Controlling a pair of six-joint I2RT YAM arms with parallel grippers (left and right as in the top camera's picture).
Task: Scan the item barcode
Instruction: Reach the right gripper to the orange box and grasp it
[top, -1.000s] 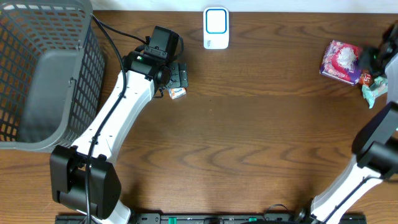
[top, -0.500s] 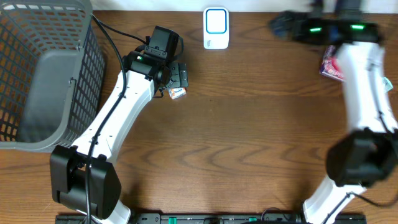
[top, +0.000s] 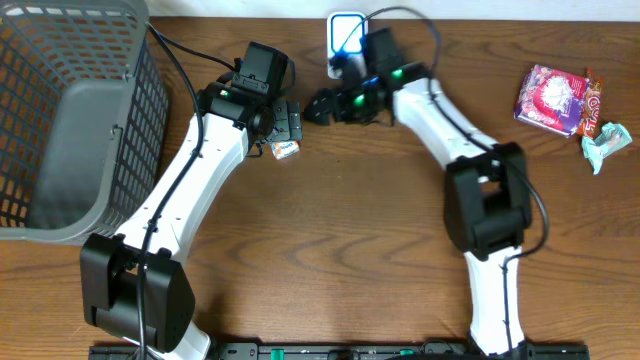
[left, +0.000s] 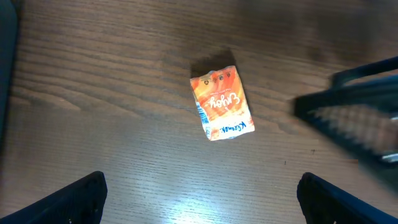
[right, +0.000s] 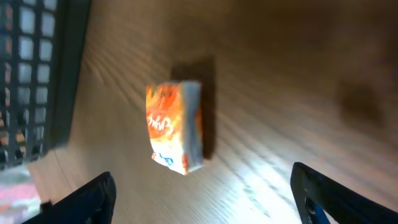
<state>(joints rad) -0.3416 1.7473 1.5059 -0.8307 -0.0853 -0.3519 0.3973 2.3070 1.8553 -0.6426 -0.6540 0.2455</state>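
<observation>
- A mock shop checkout on a robot test bench.
- Grey plastic mesh basket at far left on the brown wooden table.
- White-and-blue barcode scanner at far middle.
- Pink-purple snack packet far right.
- White-and-black robot arms rise from the near edge.

My right gripper stands wide, one dark fingertip in the lower left corner of the frame and the other in the lower right, with only bare wooden table between them. Above the gap, left of centre, lies an orange packet, blurred, clear of both tips, its shadow to its right. A dark grid fills the upper left; I cannot tell what it is.
</observation>
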